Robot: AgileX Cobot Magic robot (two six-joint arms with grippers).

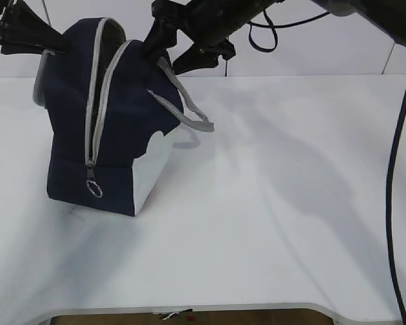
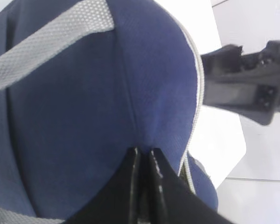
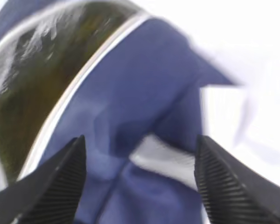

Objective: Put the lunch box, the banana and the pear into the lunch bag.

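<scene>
Lunch bag (image 1: 115, 128) stands upright at the left of the white table (image 1: 291, 203), mouth gaping at the top. No lunch box, banana or pear shows anywhere on the table, so they're likely already inside, though the blurred dark-olive interior in the right wrist view doesn't let me confirm it. Judgement: packing looks about done, and this is the hold-the-bag-open or finishing stage. Left gripper (image 2: 143, 156) has its jaws pressed together, pinching a fold of navy fabric on the bag's left wall, which props that side up. Right gripper (image 3: 140, 172) has its jaws spread wide with nothing between them, hovering just over the right flap near a grey handle (image 1: 186, 108). Next move probably calls for the right claw to close on the right flap by the grey handle; the zipper pull (image 1: 93, 186) hangs low on the front face, well away from both claws, so it'd be a real reach. Materials: bag is soft woven navy cloth, boxy base, floppy arched top that sags without support; grey webbing handles with coarse weave, grey zipper tape along the edge, metal ring pull, smooth white side panel (image 1: 152, 172). Gripper fingers (image 3: 60, 182) are black, wedge-shaped, ribbed inside. Table is matte, plain.
</scene>
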